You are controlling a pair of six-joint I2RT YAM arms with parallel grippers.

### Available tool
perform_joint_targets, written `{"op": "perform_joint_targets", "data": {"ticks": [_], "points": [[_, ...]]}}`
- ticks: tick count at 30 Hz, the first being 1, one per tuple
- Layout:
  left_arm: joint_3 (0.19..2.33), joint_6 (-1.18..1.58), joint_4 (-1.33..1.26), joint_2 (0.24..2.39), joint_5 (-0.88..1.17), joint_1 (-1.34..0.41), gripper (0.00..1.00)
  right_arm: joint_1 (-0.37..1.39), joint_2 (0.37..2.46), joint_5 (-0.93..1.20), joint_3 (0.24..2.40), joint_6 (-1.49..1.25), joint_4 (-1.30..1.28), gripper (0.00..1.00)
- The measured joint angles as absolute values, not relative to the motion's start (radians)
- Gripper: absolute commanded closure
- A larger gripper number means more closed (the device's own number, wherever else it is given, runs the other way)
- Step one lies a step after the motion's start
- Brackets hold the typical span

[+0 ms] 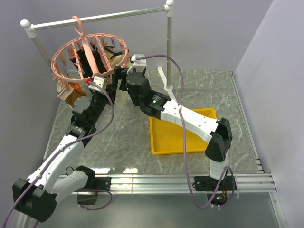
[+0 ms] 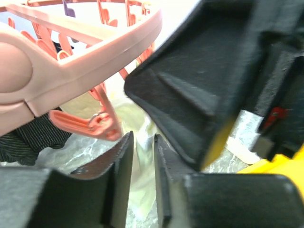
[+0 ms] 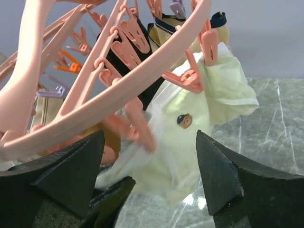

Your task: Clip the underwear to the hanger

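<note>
The pink round hanger [image 1: 64, 52] hangs by its hook from the rail at the back left. It also shows in the left wrist view [image 2: 85, 66] and the right wrist view [image 3: 142, 71]. The pale cream underwear [image 3: 190, 137] hangs under the ring's near edge, with pink clips [image 3: 209, 47] at its upper edge. My left gripper [image 1: 97, 81] is under the ring. Its jaws [image 2: 142, 137] are slightly open and opening around a fold of the underwear [image 2: 142, 161]. My right gripper [image 1: 118, 76] is beside it, with jaws [image 3: 149, 135] wide open on either side of the underwear, not touching it.
The white-and-grey rail [image 1: 95, 18] stands on posts at the back. A yellow tray [image 1: 183, 135] lies under the right arm. Black [image 3: 137, 57], tan [image 3: 166, 33] and brown [image 1: 73, 97] garments hang from other clips. The two grippers are close together.
</note>
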State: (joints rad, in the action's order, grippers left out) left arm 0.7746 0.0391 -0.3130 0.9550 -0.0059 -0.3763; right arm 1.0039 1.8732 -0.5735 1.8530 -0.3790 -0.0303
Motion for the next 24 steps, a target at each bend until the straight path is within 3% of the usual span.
{"op": "perform_joint_targets", "data": {"ticks": [4, 9, 12, 19, 24], "points": [[0.775, 0.052, -0.271, 0.925, -0.015, -0.376, 0.54, 1.003, 1.826, -0.548, 1.796, -0.361, -0.008, 0.11], [0.772, 0.073, -0.197, 0.853, -0.025, -0.376, 0.47, 1.003, 1.760, -0.498, 1.722, -0.322, 0.004, 0.05], [0.768, 0.084, -0.159, 0.799, -0.020, -0.376, 0.37, 1.003, 1.711, -0.446, 1.665, -0.303, 0.004, 0.02], [0.767, 0.120, -0.017, 0.698, 0.056, -0.374, 0.01, 1.003, 1.593, -0.324, 1.535, -0.247, 0.009, 0.00], [0.765, 0.135, 0.135, 0.624, 0.165, -0.374, 0.01, 0.993, 1.481, -0.252, 1.428, -0.200, 0.015, 0.00]]}}
